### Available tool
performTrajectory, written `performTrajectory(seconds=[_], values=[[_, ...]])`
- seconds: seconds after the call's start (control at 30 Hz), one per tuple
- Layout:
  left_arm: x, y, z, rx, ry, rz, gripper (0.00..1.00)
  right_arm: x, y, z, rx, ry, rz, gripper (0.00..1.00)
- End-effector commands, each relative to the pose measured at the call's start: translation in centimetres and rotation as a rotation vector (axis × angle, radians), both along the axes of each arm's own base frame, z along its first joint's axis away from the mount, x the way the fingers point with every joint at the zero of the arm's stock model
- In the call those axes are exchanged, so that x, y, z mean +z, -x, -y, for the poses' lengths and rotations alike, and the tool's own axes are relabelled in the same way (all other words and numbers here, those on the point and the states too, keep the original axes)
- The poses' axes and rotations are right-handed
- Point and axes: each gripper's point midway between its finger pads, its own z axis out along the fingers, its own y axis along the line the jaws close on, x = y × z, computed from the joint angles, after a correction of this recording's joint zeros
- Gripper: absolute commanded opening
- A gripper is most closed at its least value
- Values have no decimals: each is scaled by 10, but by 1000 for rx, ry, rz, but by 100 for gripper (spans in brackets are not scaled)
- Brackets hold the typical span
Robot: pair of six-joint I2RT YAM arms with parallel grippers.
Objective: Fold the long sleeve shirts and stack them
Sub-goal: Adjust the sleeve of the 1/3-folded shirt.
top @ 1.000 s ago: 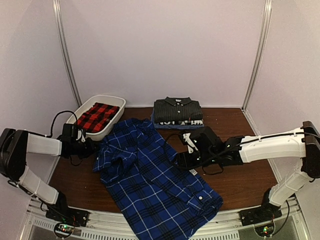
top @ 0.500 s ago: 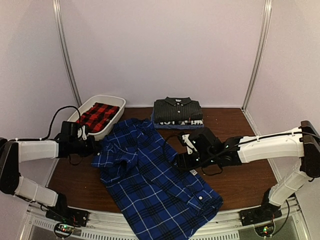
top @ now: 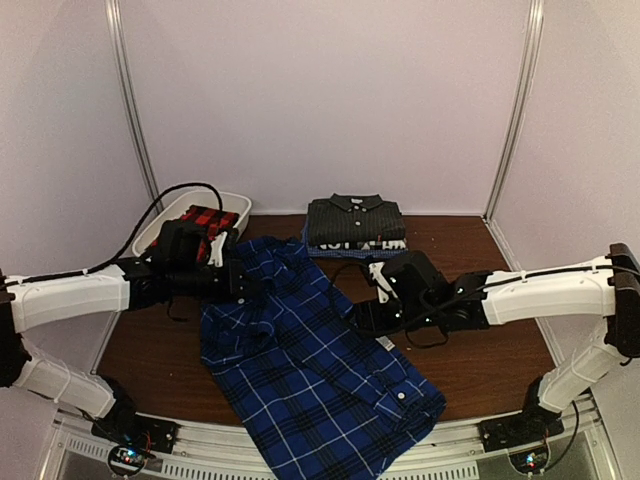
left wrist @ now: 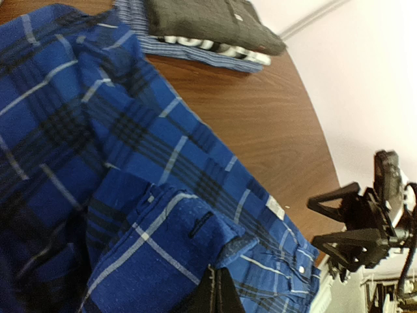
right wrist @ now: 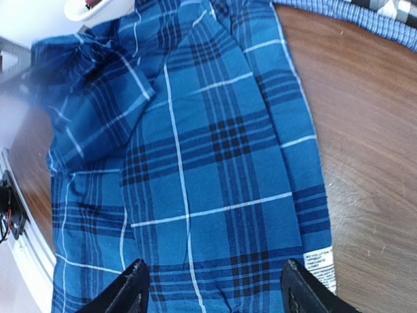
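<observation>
Left wrist cam: we see left gripper (left wrist: pixel 218 291) pinched on blue plaid shirt (left wrist: pixel 130 143) edge, right gripper (right wrist: pixel 218 287) wide above it. Risk: thin pinch may slip, fold bunches.

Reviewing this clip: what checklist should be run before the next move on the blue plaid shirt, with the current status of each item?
1. Left gripper shut on a fold of the blue plaid shirt: ok.
2. Right gripper open, empty, above the shirt's right edge: ok.
3. Shirt lying flat: not ok, left side bunched.
4. Folded pile, charcoal shirt on top, clear of both arms: ok.
5. How much cloth the left grip holds: cannot tell.
</observation>
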Motion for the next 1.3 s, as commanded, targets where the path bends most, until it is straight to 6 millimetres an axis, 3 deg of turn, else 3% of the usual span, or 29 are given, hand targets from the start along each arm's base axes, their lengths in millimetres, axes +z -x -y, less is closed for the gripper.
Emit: performTrajectory(seconds=[0.0,0.13,0.23,0.3,0.4,0.5,0.57,0.73,0.93,1.27], values=[[27,16,63,-108,62,10,0,34,-12,9,-79,-60,79,71],[17,38,129,-231,67,-35,0,39,-15,19,-130,-71,89,71],[7,46,165,-292,59,-62,0,39,-15,27,-157,-68,90,72],[3,46,179,-316,58,-73,9,38,-14,32,-167,-68,85,73],[9,44,188,-325,70,-64,32,37,-11,39,-177,-63,82,76],[17,43,184,-313,64,-44,47,31,-6,42,-169,-56,73,78],[21,43,177,-296,53,-34,50,26,-4,43,-162,-54,62,81],[28,45,151,-228,20,-22,51,9,7,38,-114,-42,12,83],[16,51,116,-171,-2,-57,51,-22,25,22,-34,-33,-83,83],[8,54,70,-88,-16,-73,51,-39,51,-7,37,-167,-207,66]])
